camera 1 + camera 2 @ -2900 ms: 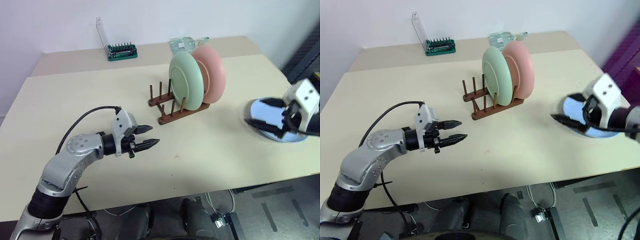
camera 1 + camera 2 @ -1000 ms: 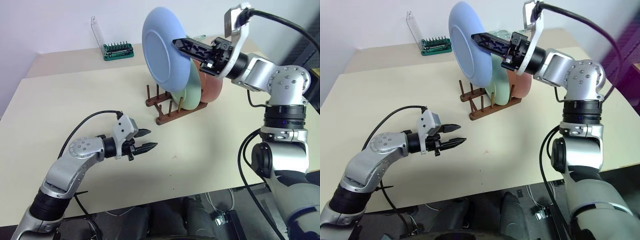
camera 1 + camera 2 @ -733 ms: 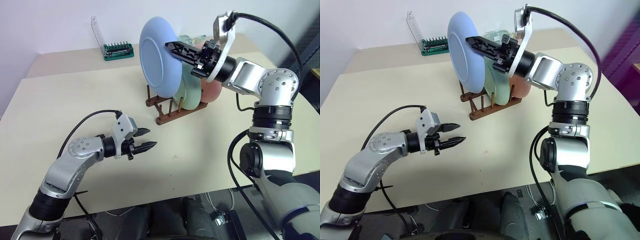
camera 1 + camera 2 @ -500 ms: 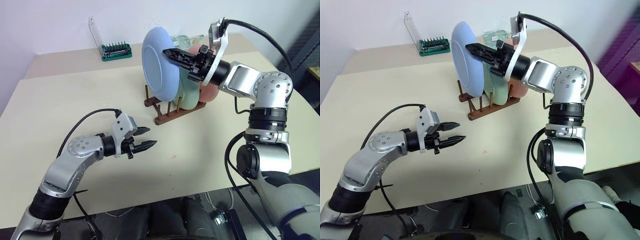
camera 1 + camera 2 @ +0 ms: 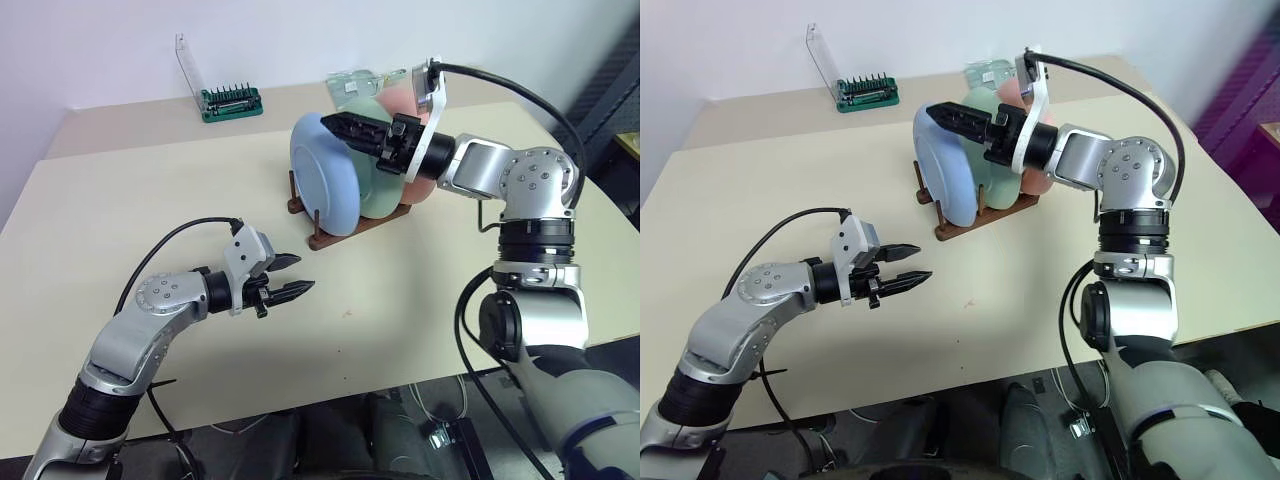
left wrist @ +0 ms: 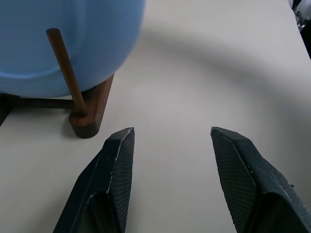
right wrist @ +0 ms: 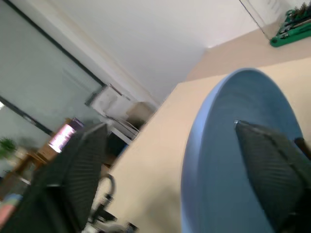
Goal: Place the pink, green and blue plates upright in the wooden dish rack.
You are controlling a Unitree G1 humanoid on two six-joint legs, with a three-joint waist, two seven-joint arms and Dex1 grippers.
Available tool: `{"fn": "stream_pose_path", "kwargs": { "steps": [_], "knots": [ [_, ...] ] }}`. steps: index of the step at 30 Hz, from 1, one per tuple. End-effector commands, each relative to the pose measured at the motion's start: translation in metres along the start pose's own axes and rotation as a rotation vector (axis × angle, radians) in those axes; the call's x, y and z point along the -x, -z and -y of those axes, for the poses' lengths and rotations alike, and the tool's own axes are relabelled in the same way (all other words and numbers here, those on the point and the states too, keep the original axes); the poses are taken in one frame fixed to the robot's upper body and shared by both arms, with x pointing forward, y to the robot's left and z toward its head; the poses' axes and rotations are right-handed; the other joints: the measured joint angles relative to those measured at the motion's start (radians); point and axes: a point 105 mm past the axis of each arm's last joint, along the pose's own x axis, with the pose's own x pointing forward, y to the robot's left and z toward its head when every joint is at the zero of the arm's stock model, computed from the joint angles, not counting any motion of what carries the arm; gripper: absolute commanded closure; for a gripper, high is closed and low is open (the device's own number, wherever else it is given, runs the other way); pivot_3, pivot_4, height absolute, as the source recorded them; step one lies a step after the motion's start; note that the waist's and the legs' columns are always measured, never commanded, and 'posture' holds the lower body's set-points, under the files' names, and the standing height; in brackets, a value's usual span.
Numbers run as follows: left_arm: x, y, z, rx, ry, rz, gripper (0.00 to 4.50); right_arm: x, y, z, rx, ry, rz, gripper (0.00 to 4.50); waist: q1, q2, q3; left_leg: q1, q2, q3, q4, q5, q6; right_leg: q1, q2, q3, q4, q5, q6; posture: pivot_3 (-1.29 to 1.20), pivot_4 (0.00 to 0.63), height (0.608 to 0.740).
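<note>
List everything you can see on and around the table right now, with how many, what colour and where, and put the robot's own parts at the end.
Table: one, beige, under everything.
Wooden dish rack: one, dark reddish-brown, table centre.
Blue plate: one, upright in the rack's front slot.
Green plate: one, pale green, upright behind the blue one.
Pink plate: one, upright at the rack's back.
Bit case: one, green with clear lid raised, far edge.
Clear container: one, behind the rack.
Left end effector: black, open, above the table short of the rack.
Right end effector: black, open, at the blue plate's top rim.
</note>
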Motion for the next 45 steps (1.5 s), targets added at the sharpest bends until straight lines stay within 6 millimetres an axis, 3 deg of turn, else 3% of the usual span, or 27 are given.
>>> {"fn": "stream_pose_path", "kwargs": {
  "steps": [1, 5, 8, 10, 12, 14, 16, 20, 22, 24, 30, 37, 45],
  "knots": [
    [0.002, -0.011, 0.003, -0.029, 0.000, 0.036, 1.95, 0.007, -0.021, -0.028, 0.360, -0.030, 0.019, 0.53, 0.001, 0.000, 0.000, 0.000, 0.000, 0.000, 0.000, 0.000, 0.000, 0.000, 0.000, 0.000, 0.000, 0.000, 0.000, 0.00, 0.150, 0.740],
    [0.001, -0.010, 0.008, -0.024, 0.006, 0.038, 1.95, 0.027, -0.032, -0.044, 0.649, -0.015, 0.050, 0.53, 0.002, 0.000, 0.000, 0.000, 0.000, 0.000, 0.000, 0.000, 0.000, 0.000, 0.000, 0.000, 0.000, 0.000, 0.000, 0.00, 0.150, 0.740],
    [0.002, -0.008, 0.009, -0.013, -0.003, 0.036, 1.95, 0.060, -0.032, -0.066, 0.810, -0.085, 0.080, 0.53, 0.009, 0.000, 0.000, 0.000, 0.000, 0.000, 0.000, 0.000, 0.000, 0.001, 0.000, 0.000, -0.001, 0.000, 0.000, 0.00, 0.150, 0.740],
    [0.004, -0.005, 0.007, -0.007, -0.015, 0.031, 1.95, 0.085, -0.024, -0.078, 0.859, -0.118, 0.070, 0.53, 0.013, 0.000, 0.000, 0.000, 0.000, 0.001, 0.000, 0.000, 0.000, 0.001, 0.000, 0.000, -0.001, 0.000, 0.000, 0.00, 0.150, 0.740],
    [0.005, -0.004, 0.006, -0.007, -0.029, 0.028, 1.95, 0.107, -0.010, -0.076, 0.866, -0.090, -0.002, 0.53, 0.021, 0.000, 0.000, 0.000, 0.000, 0.001, 0.000, -0.001, 0.001, 0.001, 0.000, 0.000, -0.001, 0.000, 0.000, 0.00, 0.150, 0.740],
    [0.005, -0.003, 0.004, -0.008, -0.047, 0.029, 1.95, 0.135, 0.006, -0.059, 0.836, 0.024, -0.075, 0.53, 0.027, -0.001, 0.000, 0.001, 0.000, 0.001, 0.000, -0.001, 0.001, 0.002, 0.000, 0.000, -0.002, 0.000, 0.000, 0.00, 0.150, 0.740],
    [0.009, 0.000, -0.009, 0.002, -0.084, 0.029, 1.95, 0.160, 0.019, -0.027, 0.808, 0.232, -0.148, 0.53, 0.032, -0.001, 0.000, 0.002, 0.000, 0.001, 0.001, -0.001, 0.001, 0.004, 0.000, 0.000, -0.002, 0.000, 0.000, 0.00, 0.150, 0.740],
    [0.008, 0.001, -0.012, 0.012, -0.077, 0.027, 1.95, 0.190, 0.030, 0.014, 0.803, 0.443, -0.243, 0.53, 0.024, 0.000, -0.001, 0.004, 0.000, 0.005, 0.002, -0.001, 0.001, 0.005, -0.001, 0.001, 0.000, 0.000, 0.000, 0.00, 0.150, 0.740],
    [0.006, 0.002, -0.010, 0.005, -0.053, 0.021, 1.95, 0.187, 0.033, 0.030, 0.801, 0.479, -0.257, 0.53, 0.020, 0.000, -0.001, 0.004, 0.000, 0.005, 0.002, -0.001, 0.001, 0.004, 0.000, 0.002, 0.000, 0.000, 0.000, 0.00, 0.150, 0.740],
    [0.004, 0.003, -0.010, 0.001, -0.045, 0.018, 1.95, 0.182, 0.033, 0.042, 0.768, 0.499, -0.258, 1.33, 0.018, 0.000, -0.001, 0.004, 0.001, 0.006, 0.001, 0.000, 0.001, 0.003, 0.000, 0.002, 0.000, 0.000, 0.000, 0.00, 0.150, 0.740],
    [0.004, -0.002, -0.008, -0.007, -0.048, 0.041, 1.95, 0.140, 0.034, 0.058, 0.978, 0.455, -0.325, 4.47, 0.024, 0.000, -0.001, 0.002, 0.001, 0.006, 0.001, -0.001, 0.001, 0.002, 0.000, 0.002, -0.001, 0.000, 0.000, 0.00, 0.150, 0.740],
    [0.002, -0.003, -0.003, -0.005, -0.041, 0.052, 1.95, 0.132, 0.034, 0.074, 1.076, 0.467, -0.375, 4.47, 0.027, 0.000, 0.000, 0.002, 0.000, 0.004, 0.002, -0.001, 0.001, 0.002, -0.001, 0.001, -0.001, 0.000, 0.000, 0.00, 0.150, 0.740],
    [-0.005, -0.004, 0.004, 0.007, -0.026, 0.070, 1.95, 0.115, 0.026, 0.056, 1.091, 0.368, -0.303, 4.47, 0.025, 0.000, 0.000, 0.002, 0.000, 0.004, 0.001, 0.000, 0.001, 0.002, 0.000, 0.001, -0.001, 0.000, 0.000, 0.00, 0.150, 0.740]
  ]
}}
